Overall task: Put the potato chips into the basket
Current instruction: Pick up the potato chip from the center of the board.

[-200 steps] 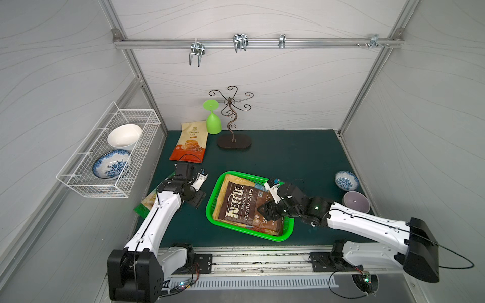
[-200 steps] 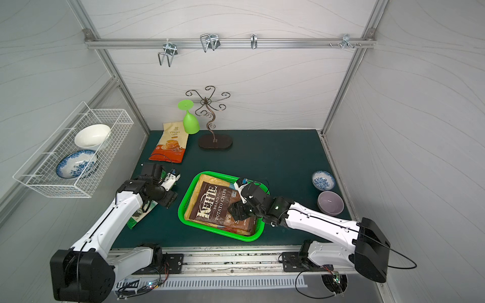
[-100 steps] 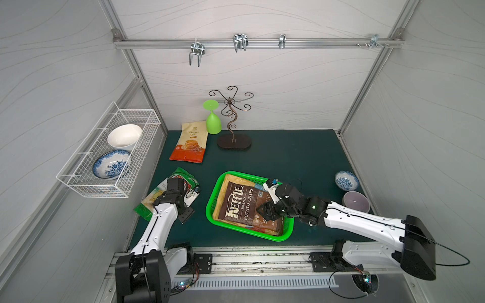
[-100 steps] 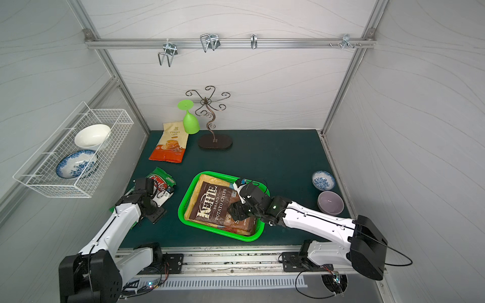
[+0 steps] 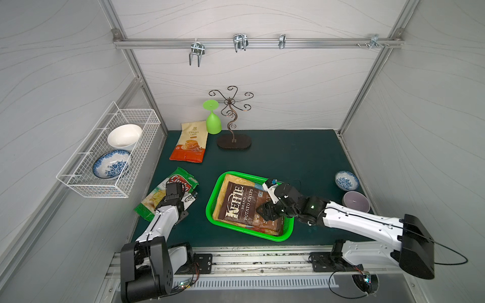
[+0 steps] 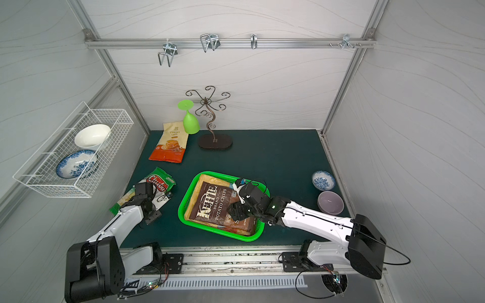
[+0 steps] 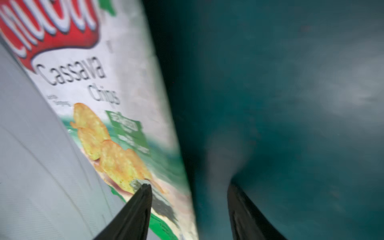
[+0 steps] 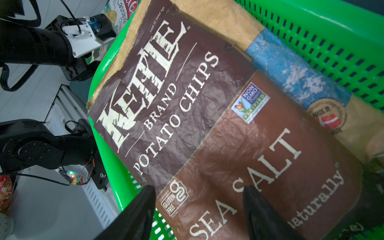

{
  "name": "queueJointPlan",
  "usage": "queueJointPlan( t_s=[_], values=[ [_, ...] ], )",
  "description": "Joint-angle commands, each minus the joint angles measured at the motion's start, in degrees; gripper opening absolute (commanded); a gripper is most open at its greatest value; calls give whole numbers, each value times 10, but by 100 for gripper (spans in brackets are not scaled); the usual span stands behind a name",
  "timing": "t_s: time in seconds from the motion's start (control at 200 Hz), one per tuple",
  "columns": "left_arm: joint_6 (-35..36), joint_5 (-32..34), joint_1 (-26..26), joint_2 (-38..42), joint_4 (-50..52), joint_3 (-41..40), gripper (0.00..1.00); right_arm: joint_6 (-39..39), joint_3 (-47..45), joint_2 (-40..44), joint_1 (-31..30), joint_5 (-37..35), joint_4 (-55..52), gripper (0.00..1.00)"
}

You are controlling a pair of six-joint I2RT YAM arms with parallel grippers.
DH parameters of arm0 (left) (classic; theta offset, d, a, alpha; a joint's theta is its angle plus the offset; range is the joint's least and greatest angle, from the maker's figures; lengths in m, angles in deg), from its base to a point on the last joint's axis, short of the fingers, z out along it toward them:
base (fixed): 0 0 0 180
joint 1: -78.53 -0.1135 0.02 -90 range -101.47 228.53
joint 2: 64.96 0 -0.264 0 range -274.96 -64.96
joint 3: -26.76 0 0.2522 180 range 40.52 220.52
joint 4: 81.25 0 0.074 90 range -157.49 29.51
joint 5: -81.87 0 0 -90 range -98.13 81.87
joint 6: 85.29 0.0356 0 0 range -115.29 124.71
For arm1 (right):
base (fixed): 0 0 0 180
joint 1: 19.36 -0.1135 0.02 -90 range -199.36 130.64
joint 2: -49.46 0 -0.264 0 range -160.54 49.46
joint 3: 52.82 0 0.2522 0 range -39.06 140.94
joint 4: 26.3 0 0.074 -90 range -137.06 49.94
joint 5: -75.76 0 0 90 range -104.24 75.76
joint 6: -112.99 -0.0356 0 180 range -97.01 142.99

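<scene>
Top views both show the bright green perforated plastic basket [image 5: 209, 210] on the dark green mat [image 5: 288, 157], a little toward 6 o'clock from the mat's middle, counting the back wall as 12. A brown crinkly "Kettle" potato-chip bag [image 5: 240, 206] lies flat in the basket on top of a tan bag [image 5: 235, 180]. The right gripper [image 5: 265, 212] sits over the brown bag's 3 o'clock half. A cream-and-orange cassava chips bag [image 5: 189, 144] lies at 11 o'clock, and a white-and-green cassava chips bag with a red logo [image 5: 181, 181] lies at 9 o'clock, both outside the basket. Left wrist view, blurred: the left gripper [image 7: 188, 188] has its fingers well apart and holds nothing. One tip is over the white-and-green bag's edge and the other over bare mat; whether either touches I cannot tell. Right wrist view: the right gripper's fingers stand wide apart above the brown bag's "SEA SALT" lettering and grip nothing. The tan bag's blue band shows beside the basket's wall.
</scene>
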Motion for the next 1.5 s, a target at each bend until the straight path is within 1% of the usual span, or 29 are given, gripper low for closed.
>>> queueJointPlan(
  t_s=[0.0, 0.08, 0.22, 0.405, 0.47, 0.495, 0.635, 0.71, 0.86, 1.021, 1.196, 1.261, 1.271, 1.296, 1.491],
  values=[
    [38, 28, -29, -39, -58, 0, 58, 3, 8, -2, 4, 5, 6, 70],
    [43, 23, -44, -56, -67, 5, 53, 4, 10, -2, 4, 6, 6, 70],
    [39, 14, -51, -63, -67, 10, 40, 3, 10, -5, 4, 8, 11, 70],
    [28, 6, -52, -54, -61, 16, 16, 0, 8, -7, 3, 16, 20, 70],
    [24, 5, -52, -49, -58, 23, 5, 0, 6, -7, 3, 16, 21, 70],
    [21, 4, -52, -46, -54, 27, 0, 0, 6, -7, 3, 16, 21, 70],
    [-9, -26, -52, -11, 23, 71, 0, 1, 5, -6, 3, 18, 24, 70],
    [-27, -57, -52, 16, 79, 103, 0, 3, 4, -3, 3, 19, 26, 70],
    [-28, -116, -51, 63, 193, 166, 0, 12, 0, 12, 2, 20, 37, 70],
    [-28, -189, -51, 91, 309, 246, 0, 31, 0, 35, -2, 21, 50, 69],
    [-28, -292, -51, 98, 434, 346, 0, 67, 14, 56, -8, 27, 51, 69],
    [-28, -324, -51, 95, 462, 385, 0, 82, 24, 61, -10, 29, 45, 69],
    [-44, -330, -51, 95, 467, 390, 0, 84, 27, 60, -10, 29, 45, 69],
    [-53, -342, -51, 92, 477, 406, 0, 89, 32, 62, -11, 29, 41, 68],
    [-74, -419, -51, 68, 561, 513, 0, 110, 57, 63, -18, 33, 23, 68]
  ],
)
